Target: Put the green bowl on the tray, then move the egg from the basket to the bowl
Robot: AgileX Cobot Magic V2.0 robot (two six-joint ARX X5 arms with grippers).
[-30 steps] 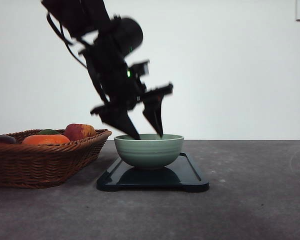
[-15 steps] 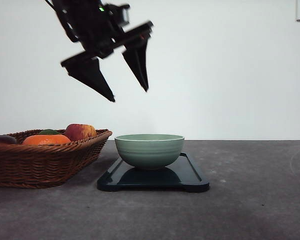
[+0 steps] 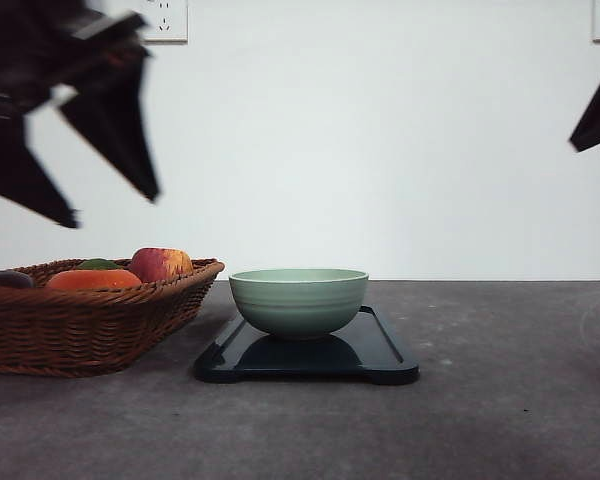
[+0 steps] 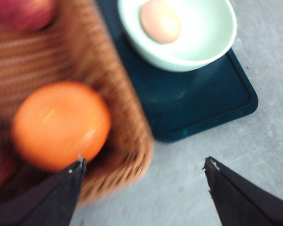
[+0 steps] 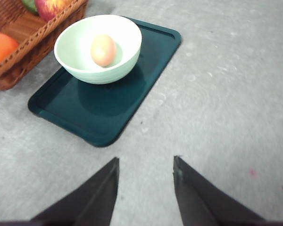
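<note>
Egg (image 5: 103, 49) seen lying inside green bowl (image 3: 298, 300); bowl set on tray (image 3: 380, 350), w/ basket (image 3: 90, 325) just beside tray on its left. Left gripper (image 3: 115, 205) held high above basket, fingers spread, nothing gripped. Right gripper (image 5: 145, 165) parted, empty, over bare table (image 5: 236, 94).
</note>
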